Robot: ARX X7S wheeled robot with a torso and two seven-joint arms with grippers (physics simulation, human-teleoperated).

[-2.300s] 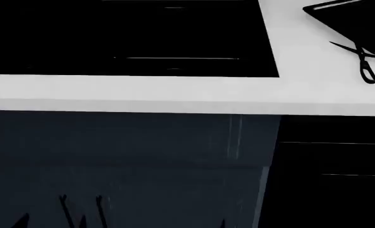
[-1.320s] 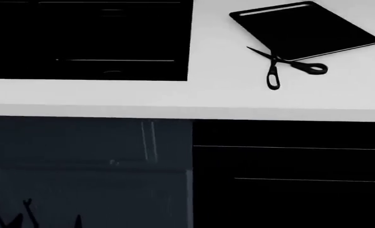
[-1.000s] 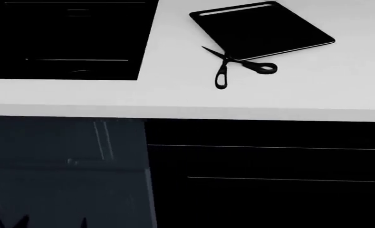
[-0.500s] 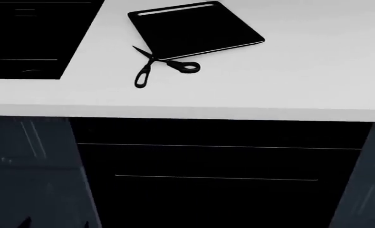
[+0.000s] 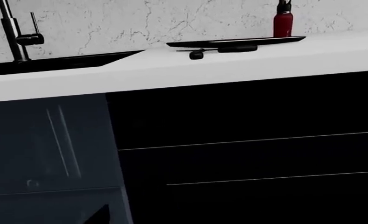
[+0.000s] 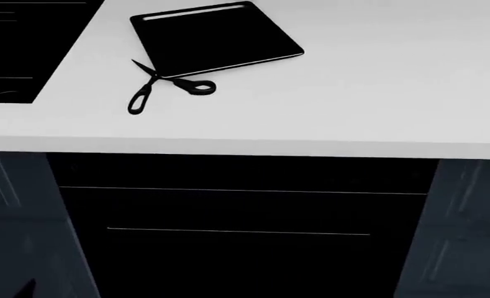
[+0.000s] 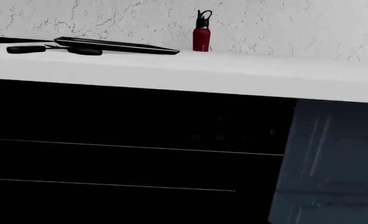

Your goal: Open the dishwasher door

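Observation:
The dishwasher door [image 6: 245,211] is a glossy black front under the white countertop, centred in the head view and closed. Its thin bar handle [image 6: 238,232] runs below a seam line [image 6: 245,190]. The door also shows in the left wrist view [image 5: 252,158] and the right wrist view [image 7: 128,163], both facing it from a short distance. Only a dark tip of my left gripper [image 6: 25,288] shows at the lower left, low in front of the cabinet beside the door. My right gripper is lost against the black door. Neither touches the handle.
On the countertop [image 6: 353,93] lie a black tray [image 6: 215,37] and scissors [image 6: 166,87]. A black sink [image 6: 13,49] is at the far left. Blue-grey cabinet doors [image 6: 17,223] [image 6: 468,223] flank the dishwasher. A red bottle [image 7: 201,35] and a faucet [image 5: 12,32] stand at the wall.
The head view has slid right along the counter. The dishwasher door moved from the right edge to the centre, and the sink has nearly left the frame. The door stays closed.

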